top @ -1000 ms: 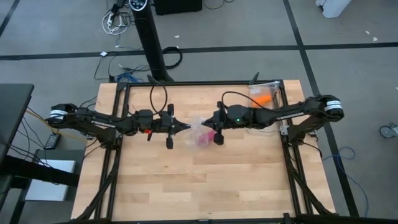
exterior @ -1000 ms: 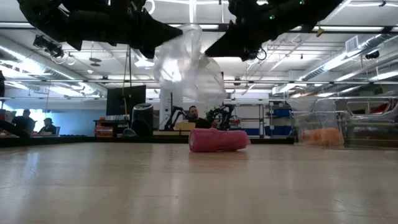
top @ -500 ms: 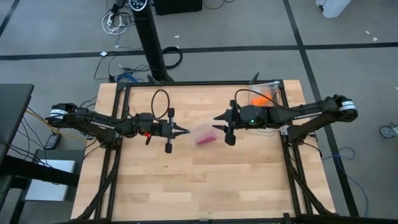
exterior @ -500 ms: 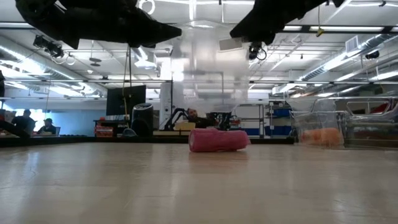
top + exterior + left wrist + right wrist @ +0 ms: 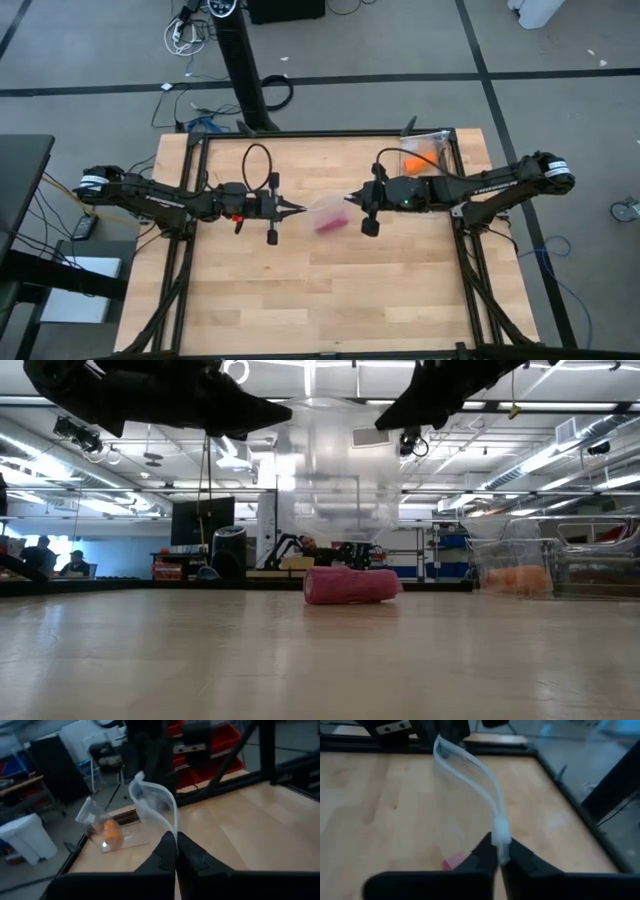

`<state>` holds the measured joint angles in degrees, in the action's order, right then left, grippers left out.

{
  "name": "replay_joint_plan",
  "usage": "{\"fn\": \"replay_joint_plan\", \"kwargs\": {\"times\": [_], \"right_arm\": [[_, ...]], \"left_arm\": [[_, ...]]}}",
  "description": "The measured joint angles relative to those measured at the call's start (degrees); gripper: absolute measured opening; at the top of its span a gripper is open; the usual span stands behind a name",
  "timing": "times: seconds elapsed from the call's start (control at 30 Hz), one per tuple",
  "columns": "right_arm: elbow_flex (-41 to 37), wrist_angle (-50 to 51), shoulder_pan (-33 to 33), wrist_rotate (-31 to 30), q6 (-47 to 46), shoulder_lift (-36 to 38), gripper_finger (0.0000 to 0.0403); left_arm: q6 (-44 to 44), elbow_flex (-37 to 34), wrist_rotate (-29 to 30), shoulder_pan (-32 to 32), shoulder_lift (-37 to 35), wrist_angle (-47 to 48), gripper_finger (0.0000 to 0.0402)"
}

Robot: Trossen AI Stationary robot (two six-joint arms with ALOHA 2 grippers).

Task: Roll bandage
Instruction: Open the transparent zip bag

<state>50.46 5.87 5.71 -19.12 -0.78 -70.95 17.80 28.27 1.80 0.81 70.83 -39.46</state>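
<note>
The pink bandage [image 5: 352, 585], a short rolled cylinder, lies on its side on the wooden table [image 5: 300, 290], under a clear zip bag [image 5: 340, 490]. The bag hangs above it between my two grippers. My left gripper [image 5: 298, 209] is shut on one end of the bag's top edge. My right gripper [image 5: 348, 198] is shut on the other end. In the high view the bandage [image 5: 328, 224] shows pink through the bag [image 5: 325, 208]. Whether the bag's lower edge touches the bandage, I cannot tell. My left gripper pinches the bag's zip edge [image 5: 172, 827] at one end between its two fingertips, coming level from the table's left side. The bag hangs below the edge, clear of the table. My right gripper pinches the other end of the zip edge, just below the white slider [image 5: 500, 829], between its fingertips. It comes from the table's right, slanting slightly down. The edge runs away from the fingers toward my left gripper.
A second clear bag [image 5: 428, 150] with an orange roll [image 5: 422, 160] lies at the table's far right corner. It also shows in the left wrist view, the orange roll [image 5: 111, 834] beyond the held bag. Black frame rails [image 5: 185, 250] run along the table's left and right sides.
My right gripper has drawn back toward the table's right edge and risen a little. The bag, crumpled between the grippers before, now hangs spread out with its top edge stretched between them. The bandage has stayed where it was on the table.
</note>
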Motion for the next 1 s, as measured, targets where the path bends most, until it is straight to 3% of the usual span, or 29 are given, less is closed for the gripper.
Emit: {"fn": "replay_joint_plan", "kwargs": {"times": [0.1, 0.3, 0.63, 1.0], "right_arm": [[0.0, -0.53, 1.1, -2.34, 2.52, -0.19, 0.0011], [0.01, -4.14, 2.17, -0.12, 5.86, -1.07, 0.0004], [0.01, -15.32, -2.04, 7.05, 10.14, -7.7, 0.0002], [0.02, -26.63, -5.19, 14.9, 11.48, -13.25, 0.0001]], "left_arm": [[-4.4, 0.01, 0.5, -0.43, 0.0, 0.4, 0.0003], [-7.91, 0.37, -0.1, -1.81, 0.0, 0.84, 0.0003], [-6.05, 7.85, -1.04, -1.94, -0.02, 11.49, 0.0003], [-5.88, 8.22, -1.28, -1.94, 0.01, 11.79, 0.0003]]}}
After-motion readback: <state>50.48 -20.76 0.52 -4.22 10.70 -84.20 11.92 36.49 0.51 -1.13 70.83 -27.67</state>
